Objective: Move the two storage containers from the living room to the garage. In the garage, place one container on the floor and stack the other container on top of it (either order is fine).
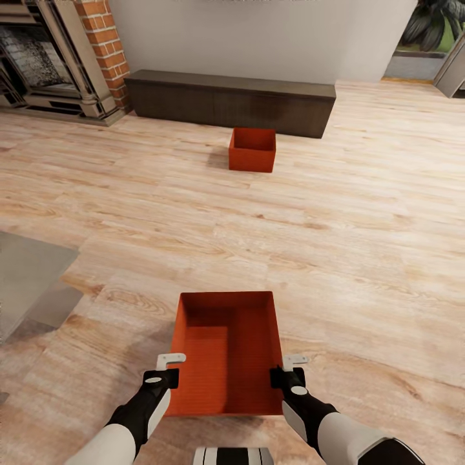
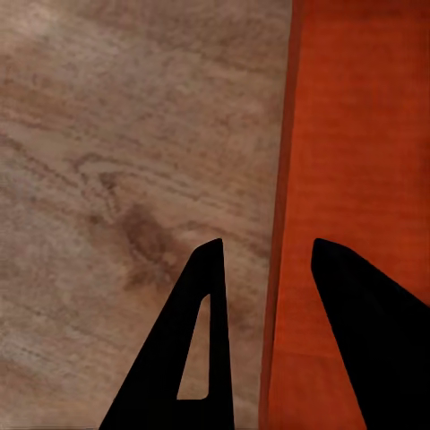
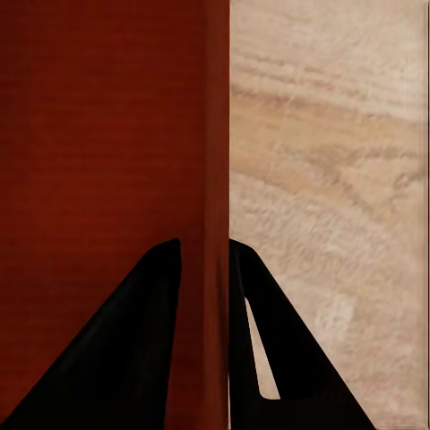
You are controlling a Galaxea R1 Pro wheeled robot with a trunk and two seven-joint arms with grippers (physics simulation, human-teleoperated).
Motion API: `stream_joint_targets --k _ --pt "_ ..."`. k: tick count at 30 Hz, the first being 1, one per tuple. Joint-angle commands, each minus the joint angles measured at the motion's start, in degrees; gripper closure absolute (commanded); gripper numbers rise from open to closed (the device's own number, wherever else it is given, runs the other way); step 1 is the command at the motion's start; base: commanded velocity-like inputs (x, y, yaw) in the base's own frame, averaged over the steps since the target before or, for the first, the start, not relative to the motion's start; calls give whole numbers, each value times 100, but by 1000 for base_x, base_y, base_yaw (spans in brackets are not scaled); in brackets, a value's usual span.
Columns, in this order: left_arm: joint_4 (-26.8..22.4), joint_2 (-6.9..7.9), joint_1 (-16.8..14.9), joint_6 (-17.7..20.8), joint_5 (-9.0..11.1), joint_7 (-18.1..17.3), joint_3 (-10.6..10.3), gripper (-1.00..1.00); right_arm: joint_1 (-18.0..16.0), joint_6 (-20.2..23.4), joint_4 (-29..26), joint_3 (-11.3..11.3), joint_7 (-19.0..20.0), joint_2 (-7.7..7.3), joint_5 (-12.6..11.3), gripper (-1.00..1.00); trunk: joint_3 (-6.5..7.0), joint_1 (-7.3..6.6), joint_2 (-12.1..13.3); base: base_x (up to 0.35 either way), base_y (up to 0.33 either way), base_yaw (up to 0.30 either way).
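We note our right gripper (image 3: 204, 269) pinching near bin's (image 1: 229, 349) thin orange wall, left gripper (image 2: 266, 269) open astride opposite wall, grainy plank floor (image 1: 361, 245)

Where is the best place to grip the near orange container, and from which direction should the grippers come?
Probably the two long side walls of the near container, coming from above. It is open-topped with thin upright walls, so a wall's top edge fits between two fingers. The left gripper already straddles its wall with a gap; the right gripper sits tight on the opposite one. One grip per side should keep it level.
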Motion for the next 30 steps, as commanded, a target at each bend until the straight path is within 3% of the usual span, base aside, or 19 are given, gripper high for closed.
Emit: stream_joint_targets --k 1,30 --pt "-13 -3 1 42 -90 13 58 100 -4 -38 5 -95 -22 -2 -64 100 15 -23 40 0 0 0" --pt "-13 -3 1 42 -80 13 75 100 -3 -38 2 -94 -20 4 -64 100 536 -660 1203 0 0 0"
